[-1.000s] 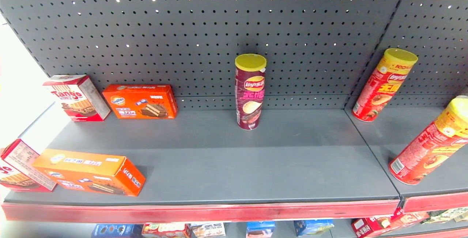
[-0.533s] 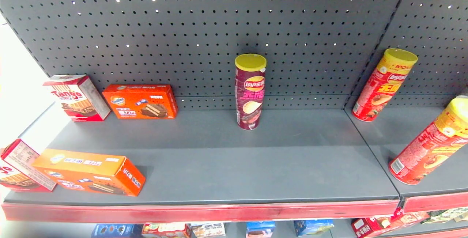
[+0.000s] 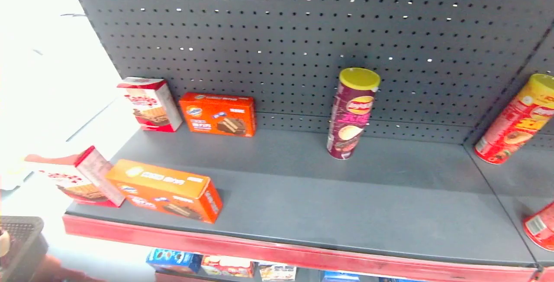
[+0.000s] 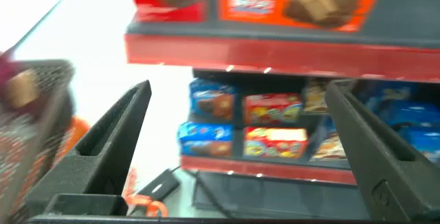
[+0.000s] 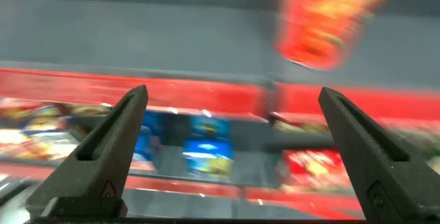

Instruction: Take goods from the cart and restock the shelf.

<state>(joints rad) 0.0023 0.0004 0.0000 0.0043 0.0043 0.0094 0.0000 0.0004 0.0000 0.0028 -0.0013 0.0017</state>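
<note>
The grey shelf with a red front lip carries a maroon chip can with a yellow lid, upright at the back. Two orange boxes and two red-and-white wafer boxes stand at its left. A dark mesh cart basket shows at the lower left. My left gripper is open and holds nothing, low in front of the shelf's lip, with the cart basket beside it. My right gripper is open and holds nothing, below a red chip can.
Red chip cans stand on the neighbouring shelf section at the right. A perforated back panel closes the rear. Blue and red packages fill the lower shelf. The shelf's middle and front right are bare.
The head camera has swung to the left, so the whole picture shifted right and the cart basket's corner came into view. The goods on the shelf have not moved.
</note>
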